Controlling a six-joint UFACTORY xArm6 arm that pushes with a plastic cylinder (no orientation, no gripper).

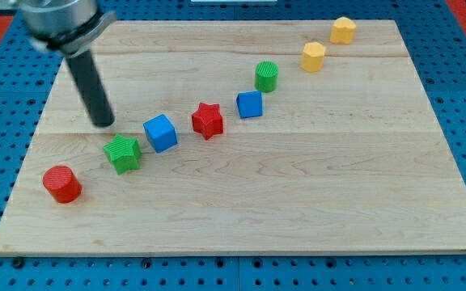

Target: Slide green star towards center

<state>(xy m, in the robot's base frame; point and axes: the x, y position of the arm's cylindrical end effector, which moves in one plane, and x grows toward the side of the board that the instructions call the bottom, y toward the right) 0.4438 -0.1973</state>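
Observation:
The green star (pixel 123 153) lies on the wooden board (pixel 298 202) at the view's lower left. My tip (pixel 103 124) rests on the board just above and slightly left of the star, a small gap apart from it. The dark rod rises from the tip toward the view's top left. A blue cube (pixel 160 132) sits just right of the star.
A red cylinder (pixel 61 184) stands left of and below the star. A diagonal row runs up to the right: red star (pixel 208 120), blue cube (pixel 250 104), green cylinder (pixel 266 76), two yellow blocks (pixel 313 56) (pixel 343 30).

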